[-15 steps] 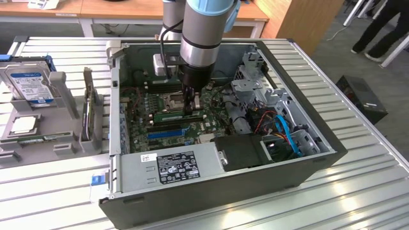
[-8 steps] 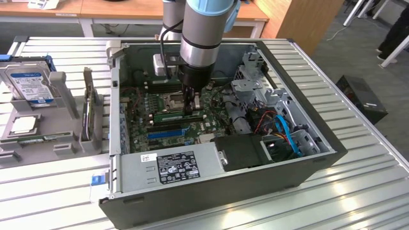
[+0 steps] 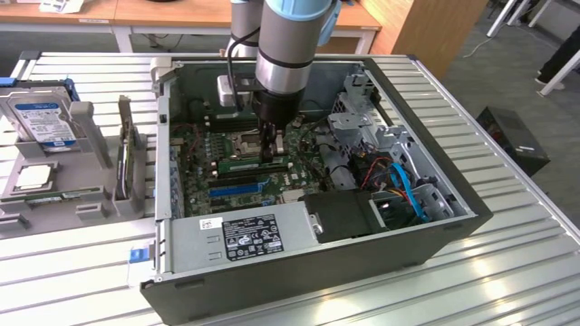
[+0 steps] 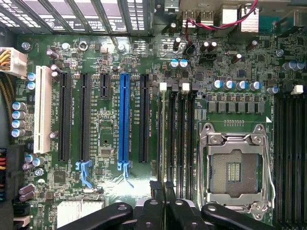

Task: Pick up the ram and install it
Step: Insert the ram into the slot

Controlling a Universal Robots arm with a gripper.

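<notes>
In the exterior view the ram is a narrow green stick lying along a memory slot in the middle of the motherboard, beside the CPU socket. My gripper reaches straight down into the open computer case and is shut on the ram's upper edge. In the wrist view the gripper has its fingers pressed together over the row of black memory slots. The ram shows there edge-on as a thin pale greenish line. The blue expansion slot lies a little to one side.
A power supply fills the case's near side. A drive cage with blue and red cables stands on the exterior view's right. Outside the case, on the exterior view's left, a grey fixture holds a hard drive, a processor and upright cards.
</notes>
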